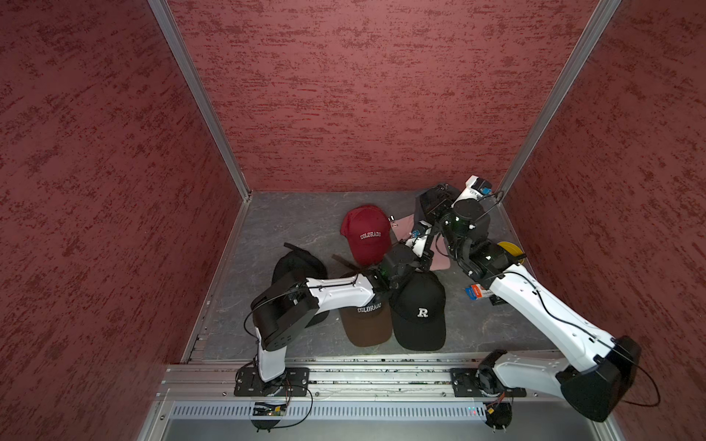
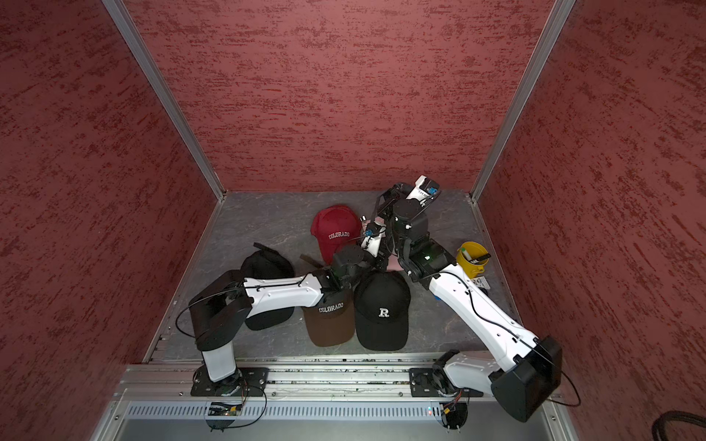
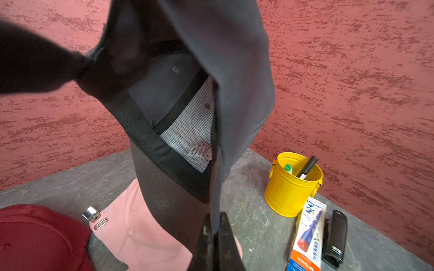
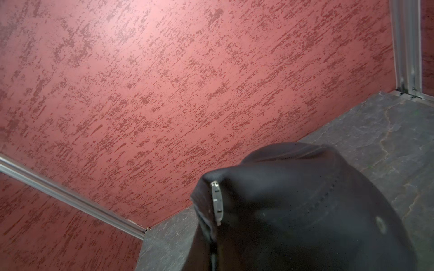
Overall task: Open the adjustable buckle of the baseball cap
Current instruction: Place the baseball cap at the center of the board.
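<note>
Enclosure: red mottled walls (image 1: 344,95) on three sides, grey stone-look table (image 1: 290,221).

Item 1, grey cap (image 3: 234,70): held up off the table toward the far right corner, between both grippers and above the pink cap. Its inside faces the left wrist camera, with a black sweatband and white mesh lining visible.

Item 2, buckle (image 4: 217,201): metal, seen edge-on at the grey cap's rear edge in the right wrist view. Whether it is undone cannot be told.

Item 3, left gripper (image 3: 215,217): fingers pinched together on a fold at the grey cap's lower edge.

Item 4, right gripper (image 1: 433,200): fingers largely hidden by the grey cap. They are closed and grip its rear by the buckle. In the left wrist view it is a dark blur meeting the cap's rim.

Item 5, pink cap (image 3: 131,230): lying on the table under the grey cap, just beside the red cap, with its own metal clasp showing.

Item 6, red cap (image 1: 366,233): lettered COLORADO, mid-table.

Item 7, brown cap (image 1: 366,324): lettered COLORADO, near side, partly under the left arm, touching the R cap.

Item 8, R cap (image 1: 420,309): black, near side.

Item 9, black cap (image 1: 298,263): on the left, mostly under the left arm.

Item 10, bucket (image 3: 288,192): yellow, upright by the right wall, holding markers (image 3: 306,167).

Item 11, box (image 3: 310,230): white, blue and orange, flat beside the bucket.

Item 12, stapler (image 3: 334,239): black, just beside the box.
</note>
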Robot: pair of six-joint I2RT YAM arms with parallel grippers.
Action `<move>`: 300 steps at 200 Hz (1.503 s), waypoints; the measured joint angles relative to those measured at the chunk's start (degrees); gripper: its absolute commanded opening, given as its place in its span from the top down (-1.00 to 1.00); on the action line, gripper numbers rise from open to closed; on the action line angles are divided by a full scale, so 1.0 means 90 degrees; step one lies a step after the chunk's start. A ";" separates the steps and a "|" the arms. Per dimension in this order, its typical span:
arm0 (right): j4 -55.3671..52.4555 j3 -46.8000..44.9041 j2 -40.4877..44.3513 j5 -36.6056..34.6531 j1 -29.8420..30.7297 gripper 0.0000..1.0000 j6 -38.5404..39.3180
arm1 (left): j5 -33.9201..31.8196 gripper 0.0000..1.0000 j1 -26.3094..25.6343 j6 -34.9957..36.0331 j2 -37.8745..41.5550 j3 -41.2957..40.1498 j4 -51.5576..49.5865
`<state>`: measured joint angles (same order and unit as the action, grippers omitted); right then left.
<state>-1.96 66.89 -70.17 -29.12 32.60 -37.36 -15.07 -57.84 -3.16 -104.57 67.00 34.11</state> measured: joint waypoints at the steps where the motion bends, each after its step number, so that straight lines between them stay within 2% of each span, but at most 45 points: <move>1: 0.0012 -0.0010 0.0005 0.0012 0.0000 0.70 0.0015 | 0.0027 1.00 0.0007 0.0000 0.0022 -0.0012 -0.0019; 41: 0.0554 -0.0483 0.0323 0.0699 0.0000 0.32 0.0746 | 0.0823 1.00 0.0464 -0.0255 0.0942 -0.0168 -0.1100; 60: 0.0726 -0.0488 0.0340 0.1042 0.0000 -0.02 0.1044 | 0.1175 1.00 0.0797 -0.0449 0.1464 -0.0255 -0.1581; 95: 0.1129 -0.0551 0.0393 0.1996 0.0000 -0.20 0.1700 | 0.1780 1.00 0.1447 -0.0845 0.2242 -0.0471 -0.2368; 136: 0.1518 -0.0729 0.0515 0.2664 0.0005 -0.29 0.2050 | 0.2526 1.00 0.2409 -0.1399 0.2883 -0.0772 -0.3130; 193: 0.1906 -0.1071 0.0801 0.2958 0.0005 -0.35 0.2205 | 0.4165 1.00 0.4804 -0.2378 0.3449 -0.1248 -0.3560; 218: 0.1914 -0.1086 0.0799 0.3009 0.0005 -0.36 0.2203 | 0.4891 1.00 0.5554 -0.2572 0.3453 -0.1292 -0.3655; 257: 0.1902 -0.1311 0.0809 0.2999 0.0005 -0.38 0.2176 | 0.5819 1.00 0.6176 -0.2820 0.2960 -0.1290 -0.3475; 300: 0.1802 -0.1370 0.0823 0.2946 0.0005 -0.39 0.2176 | 0.6601 1.00 0.6460 -0.3172 0.1693 -0.1253 -0.2919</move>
<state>14.26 54.57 -62.76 -2.61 32.64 -17.78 44.34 0.30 -31.70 -89.34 55.72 7.84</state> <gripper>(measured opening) 0.694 0.067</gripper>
